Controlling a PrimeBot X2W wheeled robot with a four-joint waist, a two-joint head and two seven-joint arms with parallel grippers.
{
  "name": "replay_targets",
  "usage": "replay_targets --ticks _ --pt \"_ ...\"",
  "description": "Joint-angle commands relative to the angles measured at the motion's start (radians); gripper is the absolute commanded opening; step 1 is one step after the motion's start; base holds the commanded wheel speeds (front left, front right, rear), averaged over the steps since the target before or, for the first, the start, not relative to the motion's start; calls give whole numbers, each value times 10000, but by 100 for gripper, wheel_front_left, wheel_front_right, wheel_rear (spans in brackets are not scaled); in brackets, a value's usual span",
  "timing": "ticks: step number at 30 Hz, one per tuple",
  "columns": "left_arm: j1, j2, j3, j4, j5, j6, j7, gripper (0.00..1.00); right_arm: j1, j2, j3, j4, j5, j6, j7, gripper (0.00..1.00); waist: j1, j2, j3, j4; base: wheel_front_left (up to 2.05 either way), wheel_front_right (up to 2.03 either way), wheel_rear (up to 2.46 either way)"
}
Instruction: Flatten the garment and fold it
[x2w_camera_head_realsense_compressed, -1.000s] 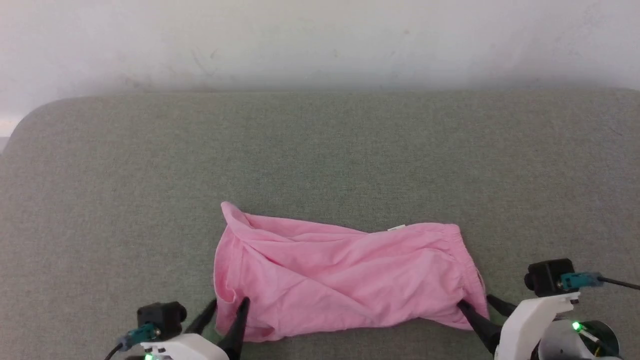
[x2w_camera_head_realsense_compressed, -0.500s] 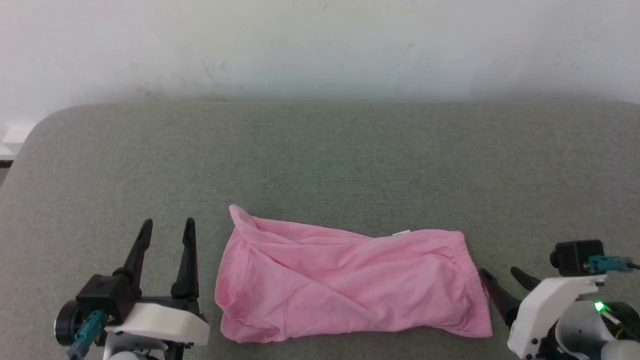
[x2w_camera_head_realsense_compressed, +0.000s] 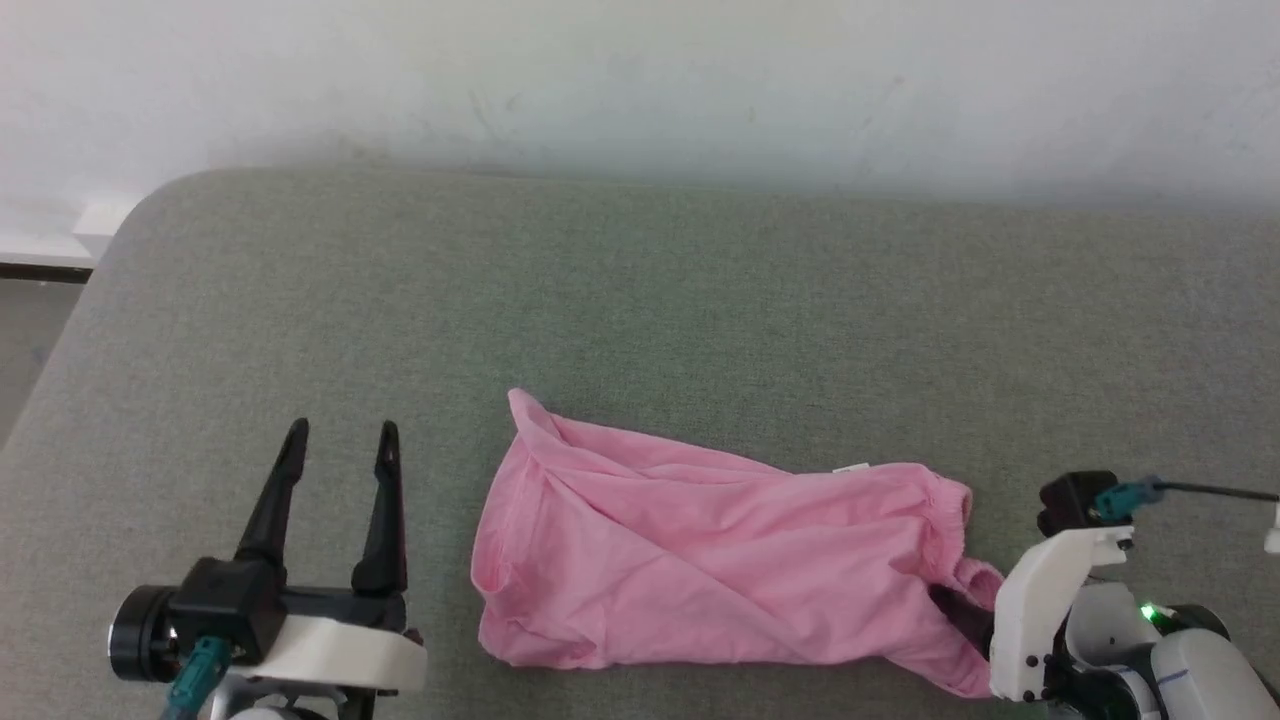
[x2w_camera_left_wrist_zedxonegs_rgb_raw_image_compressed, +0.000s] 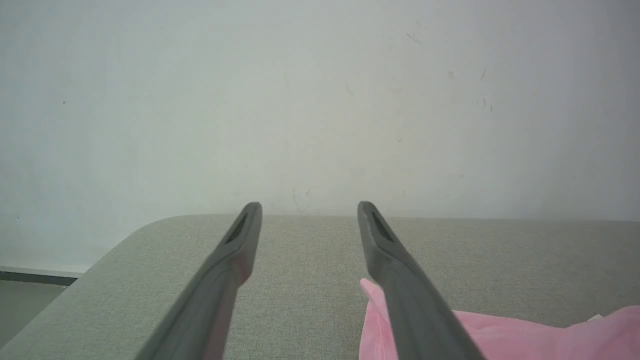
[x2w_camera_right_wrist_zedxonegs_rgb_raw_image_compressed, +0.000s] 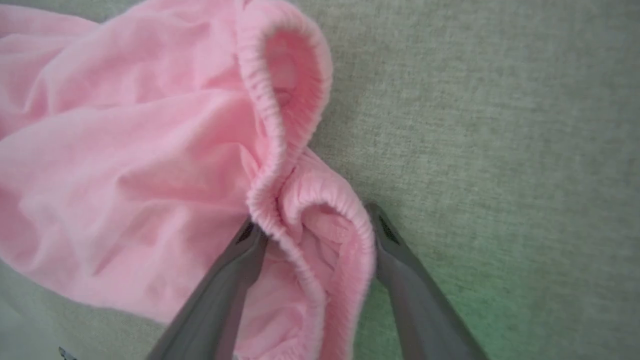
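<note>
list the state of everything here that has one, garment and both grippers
garment: crumpled and twisted on the grey cushion, not yet flattened or folded
left gripper: open, empty, beside the garment's left end, not touching it
right gripper: open, one finger on each side of a loop of the elastic edge, not closed on it
elastic edge: bunched into loops at the garment's right end

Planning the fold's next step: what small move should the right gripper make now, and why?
Probably shut the fingers of the right gripper. They stand open astride the gathered elastic edge of the light pink thin cloth garment, which bulges up between them unclamped. The left gripper is open beside the garment's other end, apart from it.
</note>
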Motion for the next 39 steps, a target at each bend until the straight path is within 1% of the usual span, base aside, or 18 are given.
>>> replay_targets --ticks 1,2,3,5,8,11,14,19,25,27,29,31,35,37,39 --pt "116 -58 43 75 162 -128 -46 100 233 100 404 545 28 -7 401 45 1 0 -1 45 0 0 0" --pt "150 -89 64 128 244 -202 -46 100 211 125 535 663 161 -7 509 20 1 0 -11 42 0 0 0" --pt "187 -111 89 179 311 -277 -46 100 178 172 624 743 344 -7 577 0 1 0 -27 27 0 0 0" --pt "269 -150 161 238 420 -390 -46 100 107 124 866 765 509 -7 643 0 1 0 -85 -9 0 0 0" --pt "369 -208 273 293 538 -506 -46 100 -27 -37 1030 448 688 -7 327 0 1 0 -183 -61 0 0 0" --pt "428 -266 361 369 622 -610 -47 100 -74 -258 973 -113 763 -7 -121 0 1 0 -306 -127 0 0 0" --pt "474 -355 416 437 672 -696 -47 100 55 -593 679 -729 692 -7 -383 0 1 0 -387 -185 0 0 0" --pt "554 -507 473 544 728 -830 -47 100 628 -1092 -419 -1355 498 -7 -225 0 1 0 -456 -279 0 0 0" --pt "528 -648 542 667 808 -968 -47 100 1252 -1341 -2398 -1451 546 -7 258 0 1 0 -458 -272 0 0 0" --pt "524 -690 575 701 836 -1000 -47 100 1239 -1085 -2894 -1418 1083 -7 598 0 1 0 -480 -290 0 0 0" --pt "559 -758 590 778 802 -1053 -47 100 1114 -607 -3165 -1467 2002 -7 1161 0 1 0 -516 -300 0 0 0" --pt "565 -792 597 835 809 -1100 -47 100 955 -98 -3227 -1631 3029 -7 1740 0 1 0 -540 -294 0 0 0" --pt "508 -832 619 916 839 -1191 -47 100 748 726 -2641 -2174 4480 -7 2556 0 1 0 -551 -243 0 0 0" --pt "452 -846 622 947 859 -1241 -47 100 640 965 -2155 -2285 4917 -7 2665 0 1 0 -536 -205 0 0 0" --pt "391 -873 613 987 872 -1295 -47 100 504 1094 -1559 -2212 5092 -7 2547 0 1 0 -514 -151 0 0 0"
